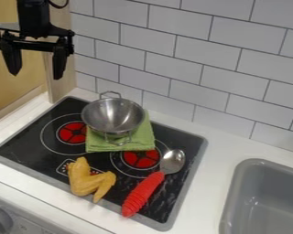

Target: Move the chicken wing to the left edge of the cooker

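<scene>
My gripper (36, 68) hangs at the upper left, high above the counter and well away from the chicken wing, its two fingers spread apart with nothing between them. The yellow-brown chicken wing (84, 179) lies near the front edge of the black cooker (26, 141), partly over the control markings, with one tip over the grey rim.
A metal pan (113, 115) stands on a folded green cloth (137, 142) at the cooker's back. A spoon with a red handle (143, 194) lies right of the wing. A grey sink (265, 201) is at the right, a tiled wall (173, 59) behind.
</scene>
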Action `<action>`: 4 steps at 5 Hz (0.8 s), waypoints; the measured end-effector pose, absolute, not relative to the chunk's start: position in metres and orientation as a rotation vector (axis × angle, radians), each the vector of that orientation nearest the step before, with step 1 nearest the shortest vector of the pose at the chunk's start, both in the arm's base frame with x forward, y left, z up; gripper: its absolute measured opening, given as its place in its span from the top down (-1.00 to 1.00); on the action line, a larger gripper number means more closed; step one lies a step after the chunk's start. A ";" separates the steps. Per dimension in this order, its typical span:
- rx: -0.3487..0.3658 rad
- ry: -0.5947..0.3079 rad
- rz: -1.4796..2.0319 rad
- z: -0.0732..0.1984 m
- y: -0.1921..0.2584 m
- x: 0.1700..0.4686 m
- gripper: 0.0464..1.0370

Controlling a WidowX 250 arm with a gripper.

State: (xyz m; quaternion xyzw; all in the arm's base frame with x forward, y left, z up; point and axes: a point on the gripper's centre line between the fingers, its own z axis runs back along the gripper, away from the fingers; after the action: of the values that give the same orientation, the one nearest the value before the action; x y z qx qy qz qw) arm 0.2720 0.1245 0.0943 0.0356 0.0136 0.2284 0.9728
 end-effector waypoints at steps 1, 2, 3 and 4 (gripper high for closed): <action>0.064 0.078 0.462 0.082 0.119 0.262 -0.92; 0.066 0.103 0.459 0.072 0.101 0.237 -0.92; 0.052 0.088 0.416 0.069 0.075 0.223 -0.92; 0.099 0.102 0.379 0.055 0.054 0.213 -0.92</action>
State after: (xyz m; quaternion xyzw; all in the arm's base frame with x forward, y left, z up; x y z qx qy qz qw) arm 0.2133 0.0540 0.0552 0.0493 0.0507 0.1882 0.9796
